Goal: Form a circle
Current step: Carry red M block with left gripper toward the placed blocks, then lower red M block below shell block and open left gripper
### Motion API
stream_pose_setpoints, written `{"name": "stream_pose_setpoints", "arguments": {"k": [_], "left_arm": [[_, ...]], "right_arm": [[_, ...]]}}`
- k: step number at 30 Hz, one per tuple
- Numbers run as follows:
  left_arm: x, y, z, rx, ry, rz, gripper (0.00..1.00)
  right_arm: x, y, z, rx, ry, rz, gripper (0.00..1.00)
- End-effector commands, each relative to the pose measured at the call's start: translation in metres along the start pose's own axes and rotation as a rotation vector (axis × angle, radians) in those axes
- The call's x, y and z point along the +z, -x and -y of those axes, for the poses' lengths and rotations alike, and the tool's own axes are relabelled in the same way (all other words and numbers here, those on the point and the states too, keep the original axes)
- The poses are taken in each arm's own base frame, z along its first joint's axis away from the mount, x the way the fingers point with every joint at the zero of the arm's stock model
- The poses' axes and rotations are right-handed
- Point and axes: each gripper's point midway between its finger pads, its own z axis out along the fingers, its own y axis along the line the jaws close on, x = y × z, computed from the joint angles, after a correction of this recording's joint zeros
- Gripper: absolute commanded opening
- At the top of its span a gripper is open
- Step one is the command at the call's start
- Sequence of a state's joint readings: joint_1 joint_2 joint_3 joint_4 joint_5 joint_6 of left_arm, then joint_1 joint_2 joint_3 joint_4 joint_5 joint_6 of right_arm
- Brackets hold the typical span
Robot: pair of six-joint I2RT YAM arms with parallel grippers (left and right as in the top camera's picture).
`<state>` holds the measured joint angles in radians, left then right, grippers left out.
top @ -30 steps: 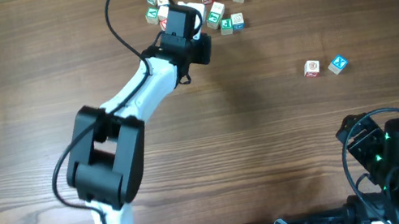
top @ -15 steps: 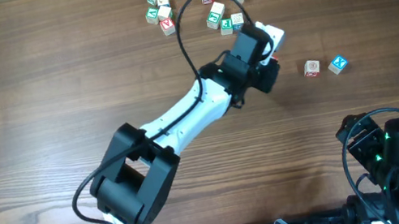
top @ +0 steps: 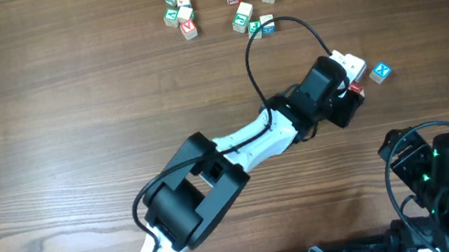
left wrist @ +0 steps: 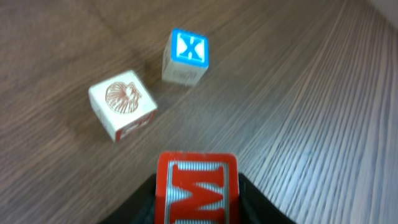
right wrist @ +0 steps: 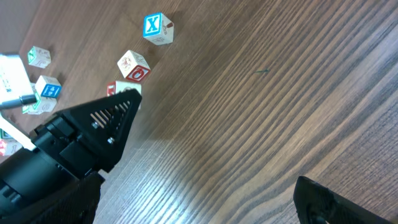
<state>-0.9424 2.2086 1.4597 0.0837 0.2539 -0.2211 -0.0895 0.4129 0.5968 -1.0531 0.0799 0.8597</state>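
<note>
Left gripper (left wrist: 198,200) clasping red M cube (left wrist: 196,180), near shell cube (left wrist: 122,104) and blue X cube (left wrist: 186,55); right gripper (top: 414,159) spread wide

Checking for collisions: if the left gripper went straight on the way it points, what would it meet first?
Probably the blue X cube; the shell cube sits just left of that line, though depth is unclear.
</note>
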Motion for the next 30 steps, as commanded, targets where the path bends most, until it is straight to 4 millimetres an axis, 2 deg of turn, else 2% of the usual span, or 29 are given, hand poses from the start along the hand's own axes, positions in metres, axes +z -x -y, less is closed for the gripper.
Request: {"name": "stream_pose_setpoints", "arguments": {"k": [1, 6, 10, 14, 17, 18, 19, 20, 21, 23, 26, 30], "left_arm": [[0.019, -0.016, -0.009, -0.007, -0.007, -0.007, 0.41], [0.025, -0.017, -0.009, 0.000, -0.015, 0.009, 0.49], [0.025, -0.015, -0.009, 0.002, -0.017, 0.016, 0.50], [0.024, -0.003, -0.005, 0.016, -0.033, 0.067, 0.49], [0.024, -0.005, -0.007, 0.012, -0.023, 0.057, 0.52], [0.023, -0.006, -0.010, 0.008, -0.019, 0.053, 0.60], [0.022, -0.005, -0.014, 0.002, -0.013, 0.052, 0.73], [0.021, -0.004, -0.019, -0.003, -0.006, 0.050, 0.79], [0.019, -0.003, -0.021, -0.008, -0.001, 0.049, 0.98], [0.018, -0.005, -0.026, -0.016, 0.009, 0.038, 1.00], [0.018, -0.020, -0.031, -0.033, 0.027, -0.025, 1.00], [0.017, -0.039, -0.031, -0.042, 0.041, -0.097, 0.87]], "right_arm": [[-0.001, 0.002, 0.001, 0.006, -0.004, 0.017, 1.00], [-0.001, 0.002, 0.001, 0.006, -0.004, 0.017, 1.00], [-0.001, 0.002, 0.001, 0.006, -0.004, 0.016, 1.00], [-0.001, 0.002, 0.001, 0.006, -0.004, 0.017, 1.00], [-0.001, 0.002, 0.001, 0.006, -0.004, 0.017, 1.00], [-0.001, 0.002, 0.001, 0.006, -0.004, 0.017, 1.00], [-0.001, 0.002, 0.001, 0.006, -0.004, 0.016, 1.00], [-0.001, 0.002, 0.001, 0.006, -0.004, 0.016, 1.00], [-0.001, 0.002, 0.001, 0.006, -0.004, 0.017, 1.00], [-0.001, 0.002, 0.001, 0.006, -0.004, 0.017, 1.00], [-0.001, 0.002, 0.001, 0.006, -0.004, 0.016, 1.00], [-0.001, 0.002, 0.001, 0.006, -0.004, 0.017, 1.00]]}}
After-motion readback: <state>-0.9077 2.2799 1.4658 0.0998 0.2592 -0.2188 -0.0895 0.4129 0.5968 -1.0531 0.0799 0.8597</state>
